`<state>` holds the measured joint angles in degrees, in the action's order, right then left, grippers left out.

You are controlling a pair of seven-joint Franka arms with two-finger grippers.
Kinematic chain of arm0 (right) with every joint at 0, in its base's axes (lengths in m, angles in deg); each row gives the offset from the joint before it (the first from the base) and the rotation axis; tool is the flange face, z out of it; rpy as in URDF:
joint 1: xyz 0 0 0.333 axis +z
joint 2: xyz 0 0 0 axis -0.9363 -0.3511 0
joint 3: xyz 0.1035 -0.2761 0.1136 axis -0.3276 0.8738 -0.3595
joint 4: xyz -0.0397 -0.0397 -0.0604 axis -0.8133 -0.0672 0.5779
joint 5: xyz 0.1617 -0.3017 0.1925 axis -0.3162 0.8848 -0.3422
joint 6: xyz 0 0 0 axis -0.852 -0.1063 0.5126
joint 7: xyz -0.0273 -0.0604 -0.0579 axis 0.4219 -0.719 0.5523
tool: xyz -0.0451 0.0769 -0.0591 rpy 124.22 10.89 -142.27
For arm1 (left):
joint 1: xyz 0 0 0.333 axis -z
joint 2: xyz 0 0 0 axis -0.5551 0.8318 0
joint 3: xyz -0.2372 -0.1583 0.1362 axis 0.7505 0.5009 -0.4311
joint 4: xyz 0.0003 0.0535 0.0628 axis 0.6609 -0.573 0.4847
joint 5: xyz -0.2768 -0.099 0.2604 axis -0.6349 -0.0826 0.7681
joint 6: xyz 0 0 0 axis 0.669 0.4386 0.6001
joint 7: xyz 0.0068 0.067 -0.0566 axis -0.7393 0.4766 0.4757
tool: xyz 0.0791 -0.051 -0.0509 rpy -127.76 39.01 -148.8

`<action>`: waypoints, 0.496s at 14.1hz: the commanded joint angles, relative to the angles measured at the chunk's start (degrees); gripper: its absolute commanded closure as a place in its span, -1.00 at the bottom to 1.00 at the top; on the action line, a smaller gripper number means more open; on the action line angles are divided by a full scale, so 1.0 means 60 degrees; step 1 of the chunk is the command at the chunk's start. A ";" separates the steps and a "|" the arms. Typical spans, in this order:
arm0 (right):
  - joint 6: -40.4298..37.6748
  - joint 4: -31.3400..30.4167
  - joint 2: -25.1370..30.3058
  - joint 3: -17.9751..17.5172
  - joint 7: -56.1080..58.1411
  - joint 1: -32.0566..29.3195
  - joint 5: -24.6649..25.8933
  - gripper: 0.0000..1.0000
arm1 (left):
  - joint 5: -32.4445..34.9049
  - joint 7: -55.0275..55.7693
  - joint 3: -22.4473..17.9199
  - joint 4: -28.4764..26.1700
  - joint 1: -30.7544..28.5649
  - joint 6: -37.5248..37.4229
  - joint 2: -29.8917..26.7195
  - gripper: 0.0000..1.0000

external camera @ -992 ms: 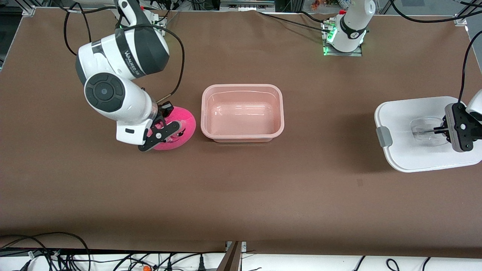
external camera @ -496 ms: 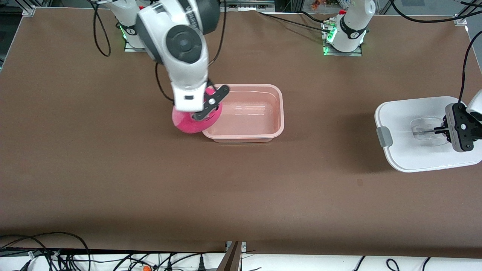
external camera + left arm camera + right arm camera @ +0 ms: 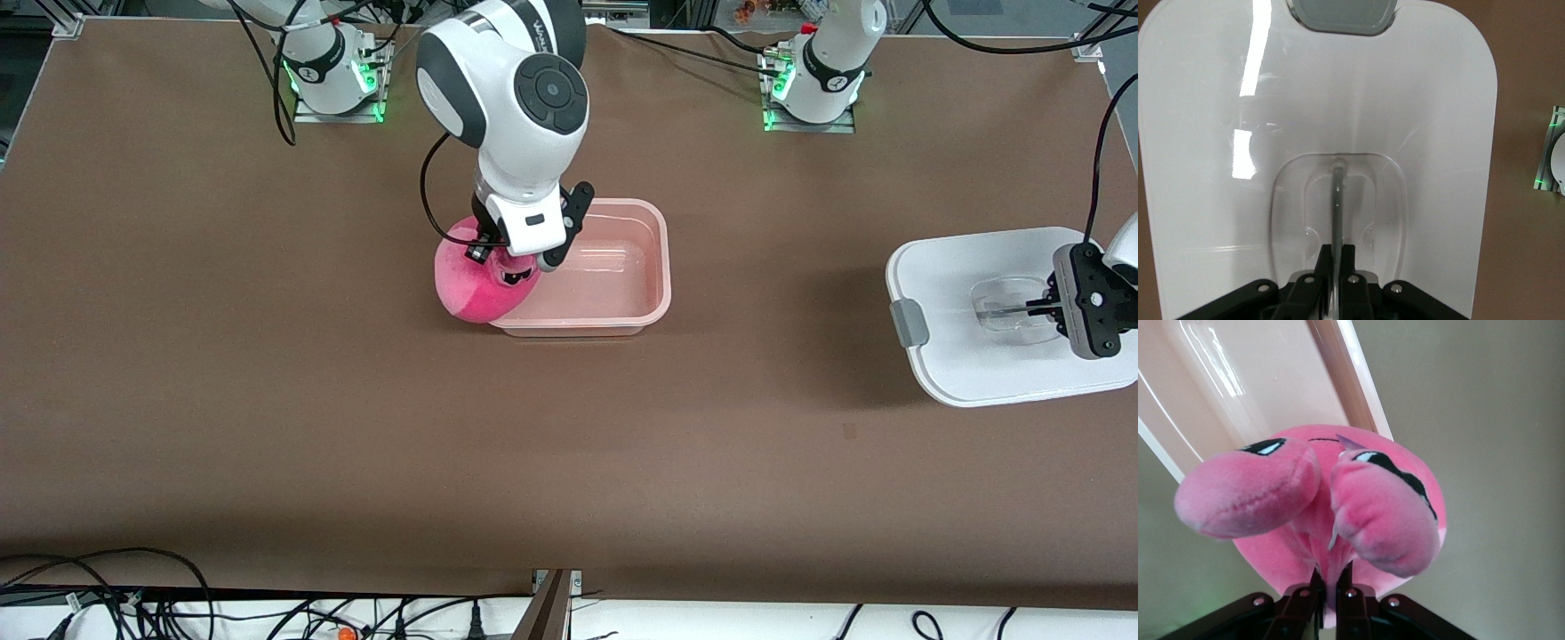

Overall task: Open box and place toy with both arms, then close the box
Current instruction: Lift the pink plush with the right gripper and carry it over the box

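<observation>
The toy point(image 3: 480, 284) is fuzzy pink plush, the box point(image 3: 622, 307) glossy translucent plastic, its lid point(image 3: 960, 373) smooth white plastic.

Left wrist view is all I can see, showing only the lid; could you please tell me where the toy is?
Observer: The right claw is shut on the toy, holding it over the tub rim at the right arm's end.
Operator: Thank you. Is anything inside the tub?
Observer: No, the tub is open and holds nothing; the toy is not in it yet.
Operator: And how does my lid sit relative to the tub?
Observer: The lid, gripped at its handle by the left claw, is well apart from the tub, toward the left arm's end of the table.
</observation>
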<state>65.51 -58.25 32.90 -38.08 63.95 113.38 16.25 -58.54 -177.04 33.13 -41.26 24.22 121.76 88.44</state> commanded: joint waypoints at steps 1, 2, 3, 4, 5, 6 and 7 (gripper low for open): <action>-0.0242 0.0572 -0.0308 0.0056 0.0229 0.0412 0.0159 1.00 | 0.0215 -0.0253 0.0026 0.0180 -0.0058 -0.0161 -0.0012 1.00; -0.0315 0.0572 -0.0308 0.0071 0.0229 0.0529 0.0159 1.00 | 0.0215 -0.0253 0.0026 0.0180 -0.0043 -0.0175 -0.0012 1.00; -0.0432 0.0572 -0.0308 0.0056 0.0229 0.0631 0.0144 1.00 | 0.0215 -0.0253 0.0026 0.0180 -0.0058 -0.0176 -0.0012 1.00; -0.0476 0.0572 -0.0308 0.0071 0.0229 0.0792 0.0158 1.00 | 0.0215 -0.0253 0.0026 0.0180 -0.0058 -0.0176 -0.0012 1.00; -0.0491 0.0557 -0.0308 0.0071 0.0229 0.0881 0.0173 1.00 | 0.0201 -0.0253 0.0026 0.0180 -0.0043 -0.0176 -0.0012 1.00; -0.0477 0.0557 -0.0381 0.0085 0.0229 0.0968 0.0202 1.00 | 0.0215 -0.0253 0.0026 0.0180 -0.0043 -0.0176 -0.0012 1.00; -0.0404 0.0557 -0.0483 0.0086 0.0229 0.0984 0.0304 1.00 | 0.0201 -0.0253 0.0026 0.0180 -0.0043 -0.0176 -0.0012 1.00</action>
<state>64.22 -57.21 31.77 -38.09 64.31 118.47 16.45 -58.54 -177.04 33.13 -41.26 24.08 121.76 88.44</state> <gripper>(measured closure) 0.912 0.930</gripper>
